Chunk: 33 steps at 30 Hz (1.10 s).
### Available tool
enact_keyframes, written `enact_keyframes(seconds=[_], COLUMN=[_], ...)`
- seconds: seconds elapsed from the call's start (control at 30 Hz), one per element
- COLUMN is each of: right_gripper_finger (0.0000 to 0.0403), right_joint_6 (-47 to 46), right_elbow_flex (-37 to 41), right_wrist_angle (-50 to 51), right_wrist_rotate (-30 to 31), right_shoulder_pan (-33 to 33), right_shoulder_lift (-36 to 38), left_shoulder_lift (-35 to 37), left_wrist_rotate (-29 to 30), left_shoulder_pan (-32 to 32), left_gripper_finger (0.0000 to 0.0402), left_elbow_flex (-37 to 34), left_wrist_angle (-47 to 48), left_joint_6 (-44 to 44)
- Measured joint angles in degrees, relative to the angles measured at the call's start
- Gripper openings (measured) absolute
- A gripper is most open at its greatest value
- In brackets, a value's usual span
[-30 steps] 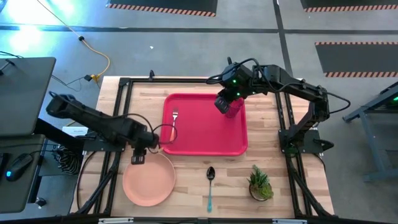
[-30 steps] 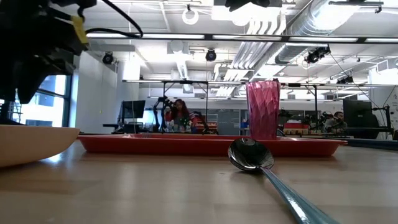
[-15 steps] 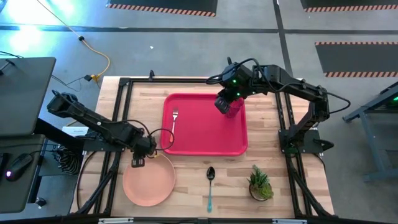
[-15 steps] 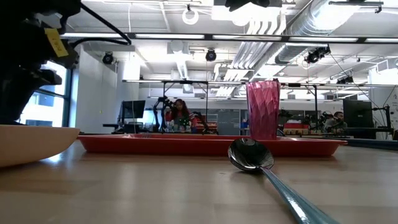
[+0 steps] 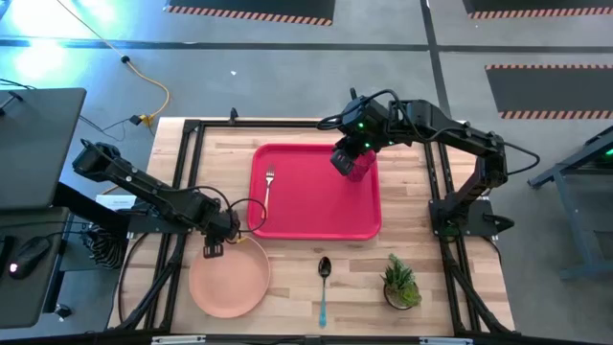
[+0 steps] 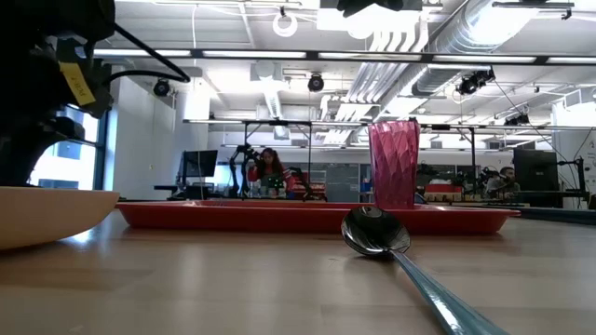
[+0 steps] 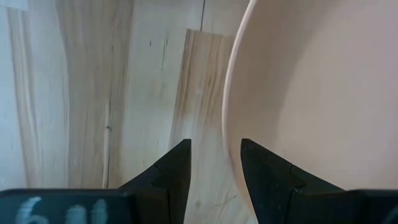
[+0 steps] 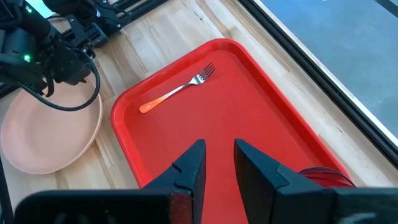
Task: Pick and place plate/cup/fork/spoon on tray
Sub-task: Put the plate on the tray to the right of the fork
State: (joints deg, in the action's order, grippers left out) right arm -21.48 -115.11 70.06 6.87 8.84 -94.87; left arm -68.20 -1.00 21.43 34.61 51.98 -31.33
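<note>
Wooden tabletop (image 5: 287, 287): left gripper (image 7: 214, 158), fingers narrowly parted, straddles the plate (image 5: 229, 278) rim; right gripper (image 8: 217, 158), fingers narrowly parted, hovers above the tray (image 5: 316, 216).

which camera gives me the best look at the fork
The right wrist view: the fork lies whole on the tray, tines and orange handle clear. The high view shows it small. The low view and left wrist view don't show it.

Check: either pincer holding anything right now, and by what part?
Nothing held. The left pincer is open, straddling the plate rim, not closed. The right pincer is open above the tray.
</note>
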Motion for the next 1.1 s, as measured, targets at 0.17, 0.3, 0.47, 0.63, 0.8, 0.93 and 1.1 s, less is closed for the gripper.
enact_keyframes(seconds=[0.17, 0.3, 0.47, 0.63, 0.8, 0.93, 1.1], right_gripper_finger=[0.0075, 0.0075, 0.0075, 0.0075, 0.0075, 0.0075, 0.0075], right_joint_6=[0.1, 0.1, 0.9, 0.9, 1.0, 1.0, 1.0], right_elbow_flex=[0.0, 0.0, 0.0, 0.0, 0.0, 0.0, 0.0], right_wrist_angle=[0.0, 0.0, 0.0, 0.0, 0.0, 0.0, 0.0], right_wrist_rotate=[0.0, 0.0, 0.0, 0.0, 0.0, 0.0, 0.0], right_shoulder_pan=[0.0, 0.0, 0.0, 0.0, 0.0, 0.0, 0.0], right_shoulder_lift=[0.0, 0.0, 0.0, 0.0, 0.0, 0.0, 0.0], left_shoulder_lift=[0.0, 0.0, 0.0, 0.0, 0.0, 0.0, 0.0], left_wrist_rotate=[0.2, 0.3, 0.3, 0.0, 0.0, 0.0, -0.3], left_shoulder_pan=[0.0, 0.0, 0.0, 0.0, 0.0, 0.0, 0.0], left_gripper_finger=[0.0131, 0.0131, 0.0131, 0.0131, 0.0117, 0.0074, 0.0011], left_elbow_flex=[0.0, -0.1, -2.7, -3.8, -3.8, -3.8, -3.7], left_wrist_angle=[-2.3, -3.5, -6.2, -7.7, -8.2, -8.2, -8.4], left_joint_6=[0.4, 0.4, -1.1, -4.0, -4.0, -4.0, -4.2])
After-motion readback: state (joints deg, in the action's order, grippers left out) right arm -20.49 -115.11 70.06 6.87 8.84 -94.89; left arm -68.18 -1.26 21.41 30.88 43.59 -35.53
